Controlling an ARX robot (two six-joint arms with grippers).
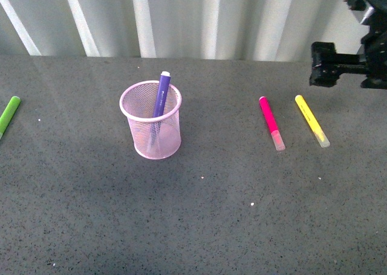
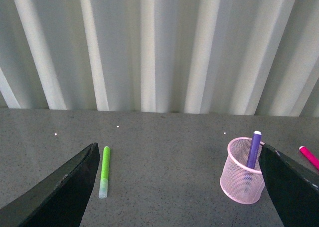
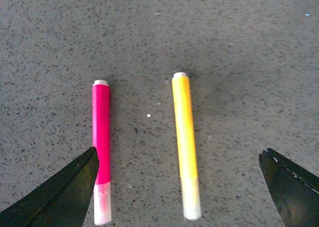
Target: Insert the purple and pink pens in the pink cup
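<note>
The pink cup (image 1: 166, 136) stands upright on the dark grey table (image 1: 199, 226), a little to the left of the middle in the front view. The purple pen (image 1: 161, 92) is already inside it, leaning a bit to the right, and its top end comes out above the rim. The pink pen (image 1: 270, 121) is not in the cup: it lies flat on the table, well apart from the cup on its right side, with the clear cap toward the robot. Just beside it, further right and almost parallel, lies a yellow marker (image 1: 311, 119); the two do not touch. A green marker (image 1: 8, 115) lies near the left edge of the front view, far from the cup. The right gripper (image 3: 178, 157) hangs above the pink pen and the yellow marker with its fingers spread wide and nothing between them. The left gripper (image 2: 178, 152) is also spread wide and holds nothing; its camera shows the green marker and the cup in front of a white ribbed wall (image 2: 149, 47).
</note>
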